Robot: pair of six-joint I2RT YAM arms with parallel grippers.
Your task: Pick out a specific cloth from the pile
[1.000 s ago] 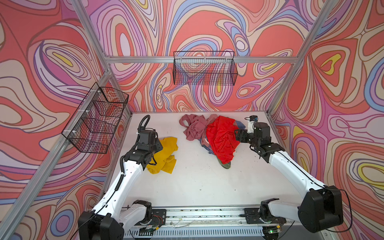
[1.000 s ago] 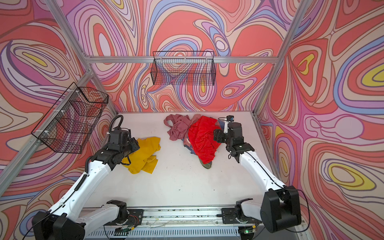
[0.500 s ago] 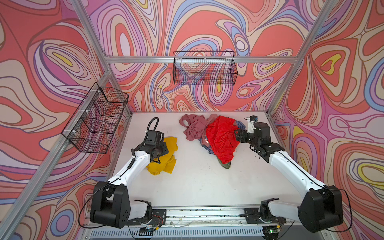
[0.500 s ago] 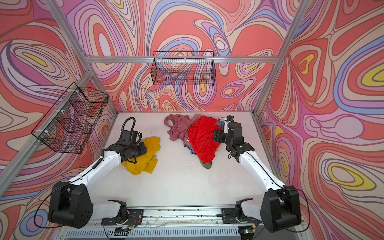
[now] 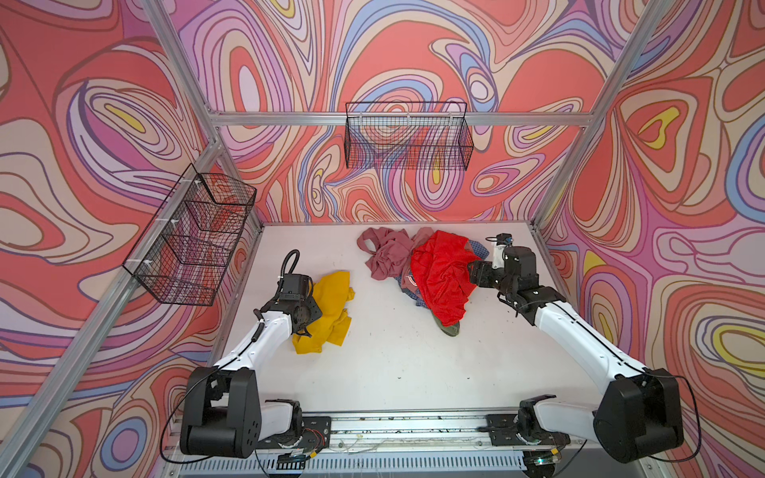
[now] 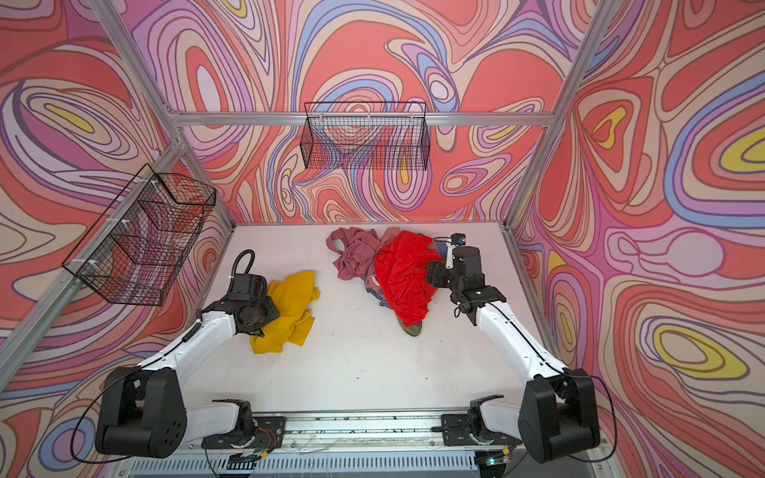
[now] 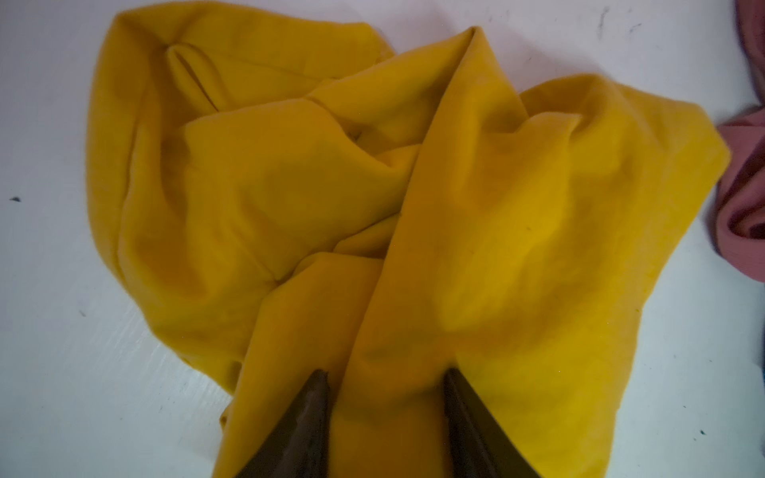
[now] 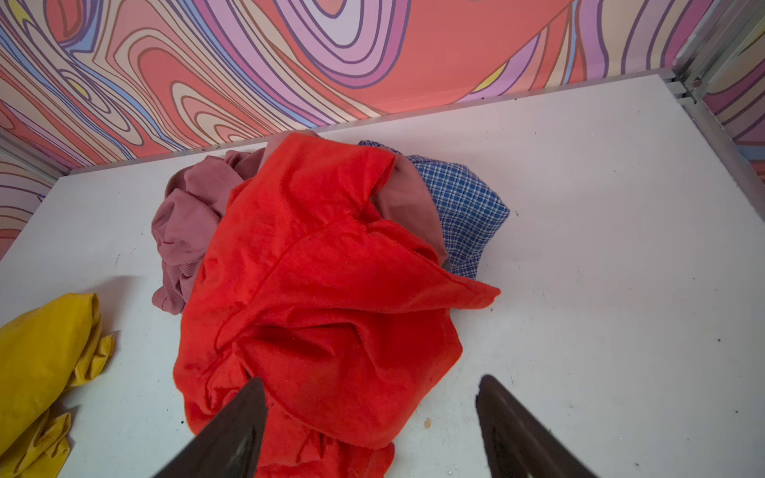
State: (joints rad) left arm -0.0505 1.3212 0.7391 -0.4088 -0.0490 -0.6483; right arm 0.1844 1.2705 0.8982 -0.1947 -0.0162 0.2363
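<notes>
The mustard-yellow cloth (image 5: 331,306) (image 6: 294,306) lies crumpled on the white table, apart from the pile and to its left. My left gripper (image 7: 385,374) sits low over the cloth's left edge; its fingers stand apart with a fold of yellow fabric (image 7: 289,186) bulging between them. The pile (image 5: 434,273) (image 6: 397,277) lies at the back right: a bright red cloth (image 8: 323,269) on top of dusty pink, blue-checked and olive pieces. My right gripper (image 5: 472,271) (image 8: 372,385) hovers open at the pile's right edge, holding nothing.
A black wire basket (image 5: 407,136) hangs on the back wall. A tiered wire basket (image 5: 194,240) hangs on the left wall. Aluminium frame posts stand in the corners. The bare white table (image 5: 414,364) stretches between the cloths and the front rail.
The left arm has dropped lower and drawn back at the yellow cloth's left edge. The cloth has hardly shifted. The right arm and the pile have stayed still.
</notes>
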